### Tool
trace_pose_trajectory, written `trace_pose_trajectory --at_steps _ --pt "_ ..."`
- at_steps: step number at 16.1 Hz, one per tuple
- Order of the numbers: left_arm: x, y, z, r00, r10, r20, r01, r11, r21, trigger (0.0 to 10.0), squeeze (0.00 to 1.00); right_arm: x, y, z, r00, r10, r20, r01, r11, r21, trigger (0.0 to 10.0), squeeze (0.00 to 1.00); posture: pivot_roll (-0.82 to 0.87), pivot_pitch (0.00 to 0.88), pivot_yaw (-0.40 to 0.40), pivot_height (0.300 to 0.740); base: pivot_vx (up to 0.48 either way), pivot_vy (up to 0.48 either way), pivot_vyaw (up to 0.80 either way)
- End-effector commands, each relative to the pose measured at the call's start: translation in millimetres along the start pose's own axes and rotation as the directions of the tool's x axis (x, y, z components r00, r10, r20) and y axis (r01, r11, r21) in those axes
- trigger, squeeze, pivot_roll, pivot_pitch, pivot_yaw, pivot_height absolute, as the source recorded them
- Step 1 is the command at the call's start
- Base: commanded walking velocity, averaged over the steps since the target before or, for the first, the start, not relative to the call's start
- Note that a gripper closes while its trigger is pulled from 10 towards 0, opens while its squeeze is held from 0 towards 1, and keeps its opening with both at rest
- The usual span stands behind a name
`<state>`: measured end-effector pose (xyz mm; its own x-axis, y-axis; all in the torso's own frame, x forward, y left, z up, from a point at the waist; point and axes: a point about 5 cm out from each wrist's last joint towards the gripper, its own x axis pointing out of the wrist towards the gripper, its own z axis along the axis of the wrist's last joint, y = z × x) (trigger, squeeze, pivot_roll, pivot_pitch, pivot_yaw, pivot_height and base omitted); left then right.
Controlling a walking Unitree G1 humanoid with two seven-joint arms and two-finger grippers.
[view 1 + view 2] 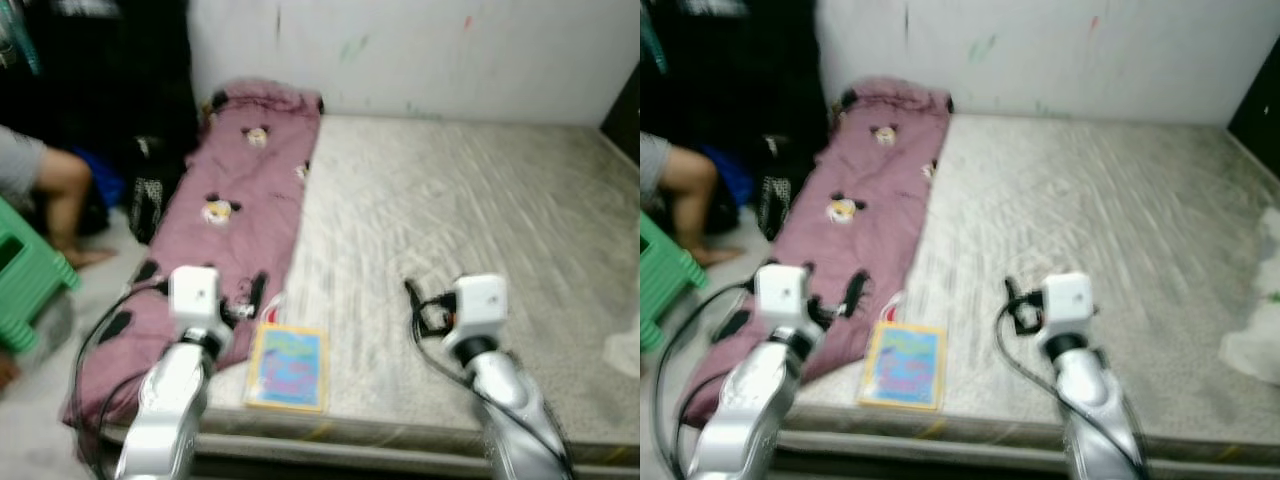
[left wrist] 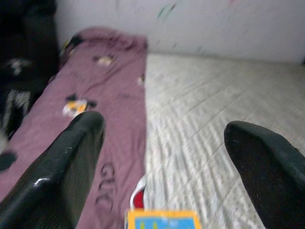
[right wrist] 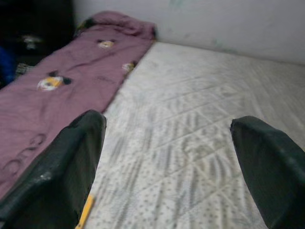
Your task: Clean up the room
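A bare grey mattress (image 1: 470, 200) lies in front of me. Along its left side stretches a mauve blanket (image 1: 240, 200) printed with cartoon mice. A yellow-edged picture book (image 1: 288, 367) lies flat near the mattress's front edge, just beside the blanket. My left gripper (image 1: 250, 300) hovers over the blanket's near end, just left of the book; its fingers (image 2: 71, 157) are open and hold nothing. Over the mattress's front middle, right of the book, my right gripper (image 1: 415, 300) is also open and empty, with its fingers (image 3: 71, 162) wide apart.
A person's bare leg (image 1: 60, 190) and a green plastic stool (image 1: 25, 275) are on the floor to the left. A dark patterned bag (image 1: 150, 190) stands against the blanket's edge. A white plastic bag (image 1: 1255, 340) lies at the mattress's right side. A white wall runs behind.
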<state>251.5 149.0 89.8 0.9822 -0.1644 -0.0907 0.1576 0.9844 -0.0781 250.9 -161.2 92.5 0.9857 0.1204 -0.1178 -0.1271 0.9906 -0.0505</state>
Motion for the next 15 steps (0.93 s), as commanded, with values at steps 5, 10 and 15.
trace_pose_trajectory --at_steps 5,10,15 --pt "3.0 -3.3 4.2 1.000 -0.008 0.015 0.008 1.000 -0.001 10.0 0.00 0.6 -5.7 2.0 1.000 -0.012 0.004 0.012 1.000 -0.016 10.0 0.00 -0.06 0.000 -0.003 0.740 0.000 -0.334 0.00" --pt "4.2 -3.7 4.2 1.000 -0.011 0.017 0.011 1.000 0.001 10.0 0.00 1.2 -5.9 2.0 1.000 -0.013 0.004 0.013 1.000 -0.021 10.0 0.00 -0.07 0.000 -0.003 0.740 0.000 -0.333 0.00" --pt "4.7 -3.6 4.4 1.000 -0.011 0.018 0.011 1.000 0.003 10.0 0.00 1.6 -5.5 2.1 1.000 -0.013 0.005 0.013 1.000 -0.022 10.0 0.00 -0.07 0.000 -0.002 0.740 0.000 -0.332 0.00"
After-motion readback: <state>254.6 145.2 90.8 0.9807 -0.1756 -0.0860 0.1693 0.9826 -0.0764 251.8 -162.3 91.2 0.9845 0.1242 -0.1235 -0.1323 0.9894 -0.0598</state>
